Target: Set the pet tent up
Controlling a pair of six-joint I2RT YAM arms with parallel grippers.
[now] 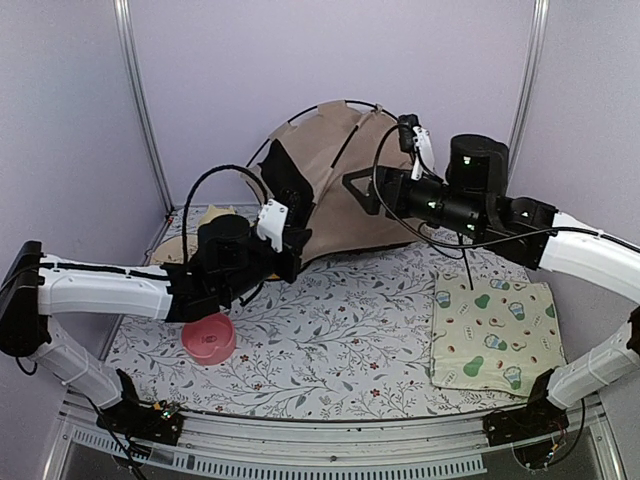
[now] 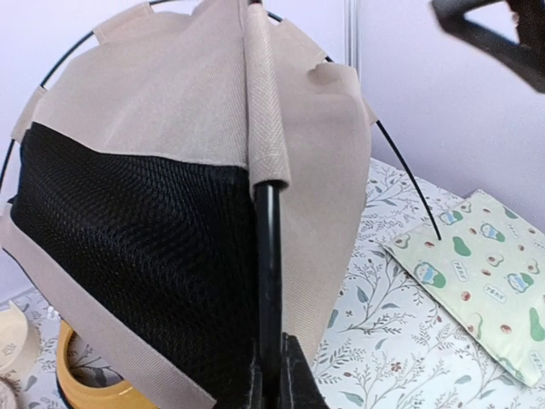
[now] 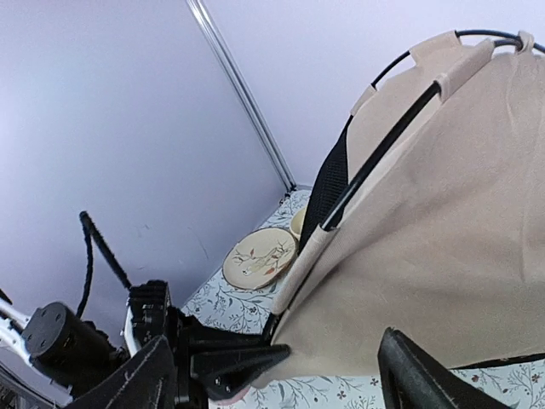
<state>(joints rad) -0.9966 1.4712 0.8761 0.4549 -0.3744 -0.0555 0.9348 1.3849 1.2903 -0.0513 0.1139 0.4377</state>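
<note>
Nearest, the metal rail [image 1: 330, 445] along the desk's [image 1: 340, 330] near edge carries both arms. Just beyond it on the left, a pink bowl [image 1: 208, 338] sits on the leaf-printed cloth below the left arm. On the right lies a cream mat [image 1: 495, 330] with green prints.

The pet tent [image 1: 340, 190] stands at the far middle of the desk, partly raised, its black mesh panel facing left. The left gripper [image 2: 272, 379] is closed tight on one of the tent's black poles, just below where the pole leaves its fabric sleeve. The right gripper [image 3: 272, 362] hangs at the tent's right side with its jaws spread wide and nothing between them.

One loose pole end [image 2: 409, 187] arcs out of the tent to the right and points down toward the mat. A yellow feeder [image 2: 85, 388] sits just left of the tent, half hidden by its lower edge. A round patterned plate [image 3: 260, 256] lies by the far-left corner post.
</note>
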